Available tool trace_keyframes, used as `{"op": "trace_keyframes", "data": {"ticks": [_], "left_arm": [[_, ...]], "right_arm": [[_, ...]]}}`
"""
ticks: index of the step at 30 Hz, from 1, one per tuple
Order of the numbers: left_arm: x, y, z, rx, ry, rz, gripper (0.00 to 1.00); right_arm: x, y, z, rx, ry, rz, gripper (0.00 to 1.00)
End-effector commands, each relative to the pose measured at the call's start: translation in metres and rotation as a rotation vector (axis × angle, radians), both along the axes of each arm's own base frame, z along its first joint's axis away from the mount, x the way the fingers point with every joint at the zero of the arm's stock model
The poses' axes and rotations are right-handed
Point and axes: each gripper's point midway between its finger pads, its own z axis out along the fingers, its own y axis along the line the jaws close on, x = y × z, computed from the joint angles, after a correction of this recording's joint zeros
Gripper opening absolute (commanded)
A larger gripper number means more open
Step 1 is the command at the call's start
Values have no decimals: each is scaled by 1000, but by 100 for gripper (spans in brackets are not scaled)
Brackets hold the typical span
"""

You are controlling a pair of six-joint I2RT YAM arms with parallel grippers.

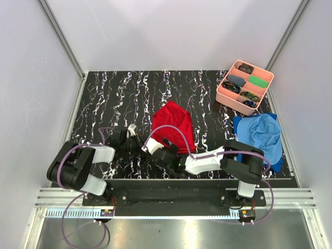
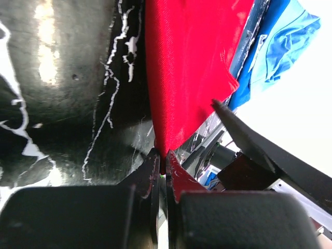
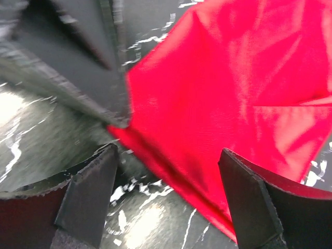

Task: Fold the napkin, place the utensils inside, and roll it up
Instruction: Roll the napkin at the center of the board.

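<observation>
Your left gripper (image 2: 163, 168) is pinched shut on the near corner of the napkin (image 1: 173, 124). In the left wrist view the red cloth runs from the top centre of the frame down to a point that vanishes between the closed jaws. That hold looks meant to pin or lift one corner so the cloth cannot slide on the table (image 1: 114, 98) while the other arm works.

Your right gripper (image 3: 166, 194) has its jaws spread wide and holds nothing. In its own view one finger sits at the lower left and the other at the lower right, with the napkin's lower edge running between them over the dark marbled surface. It is lined up to take that edge, but it has not closed on it.

From above, the napkin lies just above the middle of the frame as a loose, uneven shape, with both arms meeting at its lower left edge. I judge the fold to be already partly made, since a straight folded edge shows.

You have the blue cloth (image 1: 262, 134) at the right and the pink tray (image 1: 222, 93) at the upper right, both well apart from the napkin. I cannot find the utensils in any view, so locate them before you commit to the fold
</observation>
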Motion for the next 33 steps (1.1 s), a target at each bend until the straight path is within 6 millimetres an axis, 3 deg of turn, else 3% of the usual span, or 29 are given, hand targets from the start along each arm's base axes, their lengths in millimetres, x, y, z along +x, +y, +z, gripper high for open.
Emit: {"op": "trace_keyframes", "data": {"ticks": [1,6,17,27,29,33], "left_arm": [[6,-1,17,-26,-66,-33,0],[8,2,17,-26,-60,-25,0],[15,9,19,-16,-72,-8,0],[18,12,20,-4,-97,-14,0],[18,14,19,9,-102,-13,6],[21,19,21,42,-139,-2,34]], "right_arm": [[15,-11,3,-63,-107,-92,86],[16,-21,-3,-103,-137,-127,78],[3,-21,-5,-147,-183,-87,68],[-5,-16,-20,-185,-160,-29,30],[-8,-11,-22,-176,-129,-3,23],[-14,-8,-21,-164,-80,45,13]]}}
